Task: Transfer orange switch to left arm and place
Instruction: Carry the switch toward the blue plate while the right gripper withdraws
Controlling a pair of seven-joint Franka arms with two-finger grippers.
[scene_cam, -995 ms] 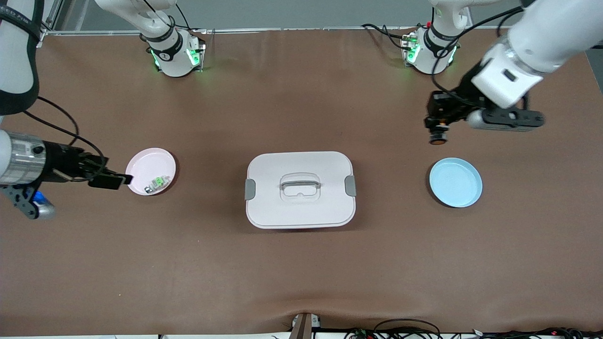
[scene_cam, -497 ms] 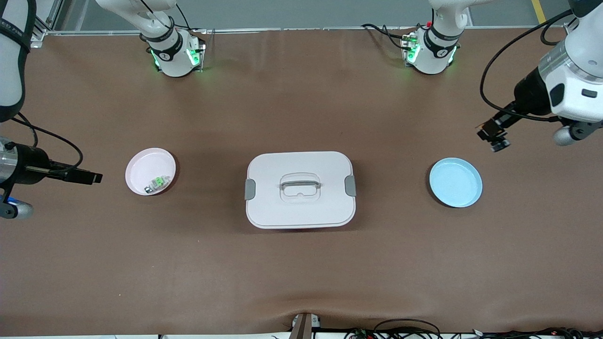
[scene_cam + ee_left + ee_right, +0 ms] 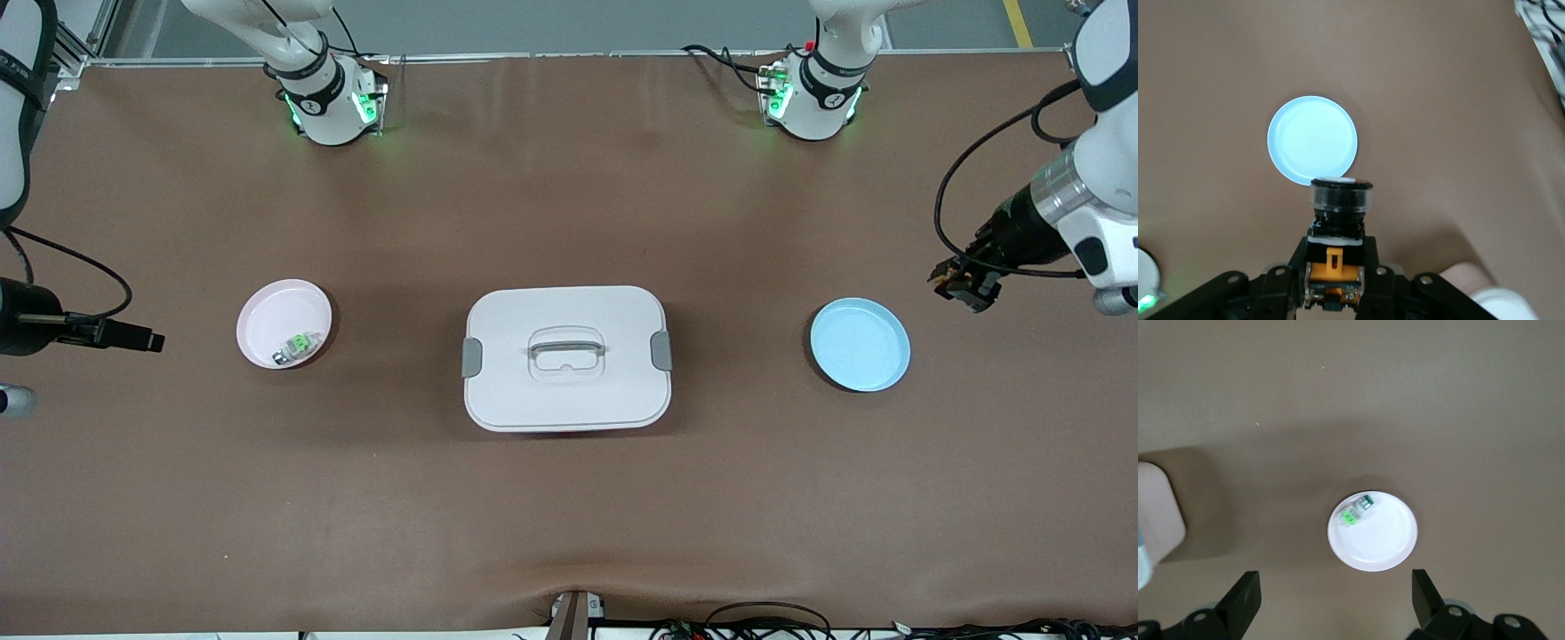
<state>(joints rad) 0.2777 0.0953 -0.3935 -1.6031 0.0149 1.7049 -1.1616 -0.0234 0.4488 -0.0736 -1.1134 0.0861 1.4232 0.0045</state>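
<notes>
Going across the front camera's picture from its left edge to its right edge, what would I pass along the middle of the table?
right gripper → pink plate holding a green-and-clear switch → white box → blue plate → left gripper, gripping the orange switch.

I take the box point(image 3: 566, 357) at mid-counter point(image 3: 569, 516) as my landmark. Toward my right arm's end lies one plate point(image 3: 284, 324) with the small switch point(image 3: 300, 345) in it. Toward my left arm's end lies the other plate point(image 3: 860, 344), my left pincer point(image 3: 965, 286) hanging just past it with the orange switch point(image 3: 1338, 227)

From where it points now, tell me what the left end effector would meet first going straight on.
Probably the blue plate: the left end effector, shut on the orange switch, aims toward it in the left wrist view, though it may meet bare table first; depth is unclear.
</notes>
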